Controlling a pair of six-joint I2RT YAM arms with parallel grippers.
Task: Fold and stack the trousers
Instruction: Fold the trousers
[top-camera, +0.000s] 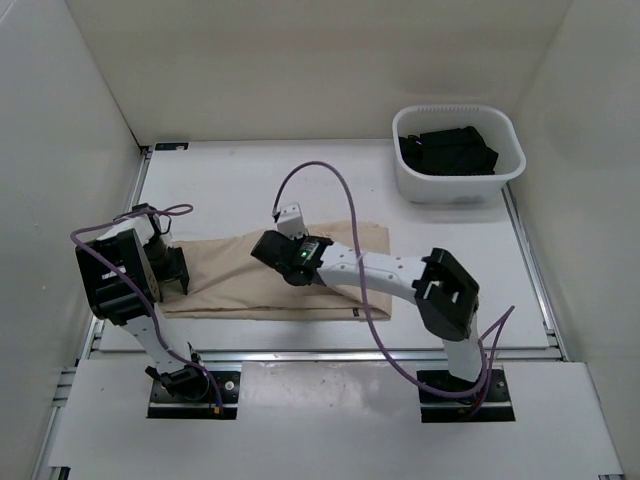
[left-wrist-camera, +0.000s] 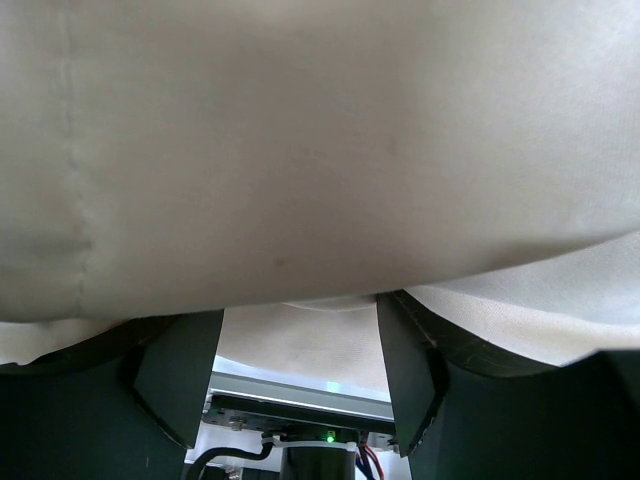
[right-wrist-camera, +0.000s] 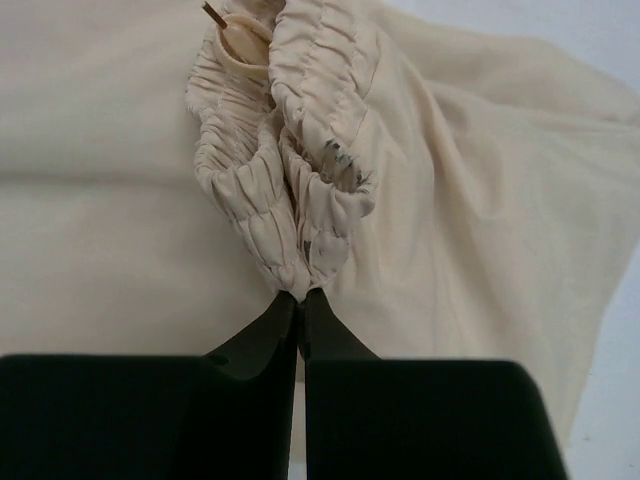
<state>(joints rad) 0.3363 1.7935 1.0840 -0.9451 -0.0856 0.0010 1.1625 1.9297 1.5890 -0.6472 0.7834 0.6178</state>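
R gripper (right-wrist-camera: 300, 296) pinched tight on the gathered elastic top of the trousers (right-wrist-camera: 120, 230), approx mid-bench (top-camera: 230, 190). Trousers lie flat, running left-right. L gripper (left-wrist-camera: 300, 345) is at their left end, fingers spread, cloth lying across the gap. White tub (top-camera: 455, 190) w/ dark clothes (top-camera: 445, 150) sits far right.
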